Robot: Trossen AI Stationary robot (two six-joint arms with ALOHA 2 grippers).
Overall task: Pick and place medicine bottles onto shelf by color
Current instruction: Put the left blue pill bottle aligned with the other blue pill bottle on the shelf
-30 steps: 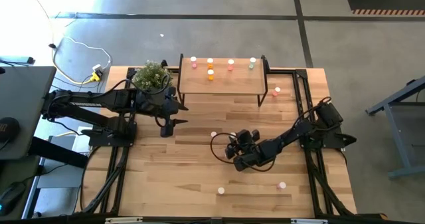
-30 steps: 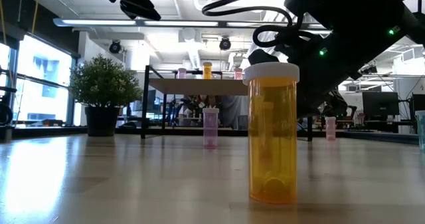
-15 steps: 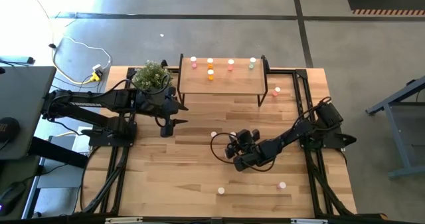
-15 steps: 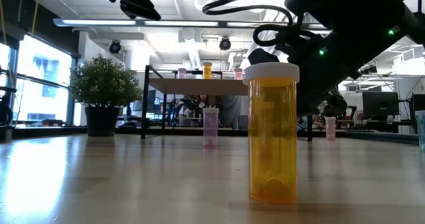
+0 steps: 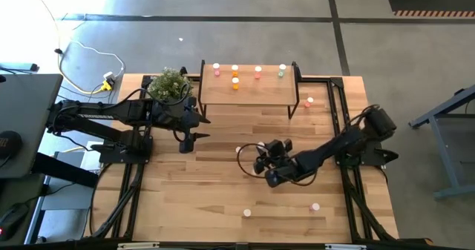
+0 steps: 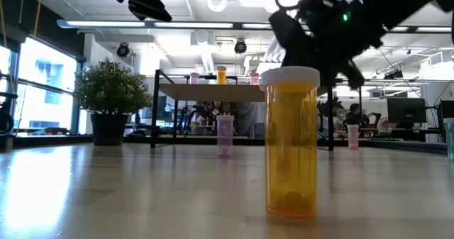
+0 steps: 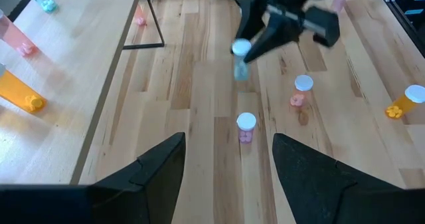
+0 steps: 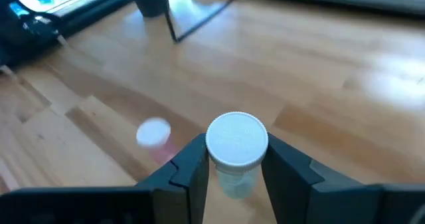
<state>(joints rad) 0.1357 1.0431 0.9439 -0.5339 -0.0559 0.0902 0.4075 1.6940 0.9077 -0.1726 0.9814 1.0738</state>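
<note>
Roughly centered in the high view, the wood-plank table (image 5: pixel 223 198) carried both arms, left arm on its left side, right arm reaching in from the right edge. The shelf (image 5: pixel 246 93) stood at the table's far edge, next to the potted plant (image 5: pixel 170 83). The left gripper (image 5: pixel 185 139) hung near the plant, in front of the shelf's left end, holding nothing, its fingers (image 7: pixel 159 164) spread apart in the left wrist view. The right gripper (image 5: pixel 263 159) was over the middle of the table, lifted off the surface, fingers (image 8: pixel 189 164) clamped on a pale bottle (image 8: pixel 236 151) with a white cap; the left wrist view showed that bottle (image 7: pixel 240 54) in the air above the wood.

Five bottles sat on the shelf: a pink one (image 5: pixel 216 70), two orange ones (image 5: pixel 234 71) and (image 5: pixel 235 83), another pink (image 5: pixel 258 71), and a pale green one (image 5: pixel 282 71) toward the right end. One pink bottle (image 5: pixel 309 102) stood on the table just right of the shelf's right leg. A pink bottle (image 5: pixel 238 151) stood on the table just left of the right gripper. Near the front edge stood an orange bottle (image 6: pixel 290 143), looming close in the low view, and a pink bottle (image 5: pixel 315 206) off to its right.
</note>
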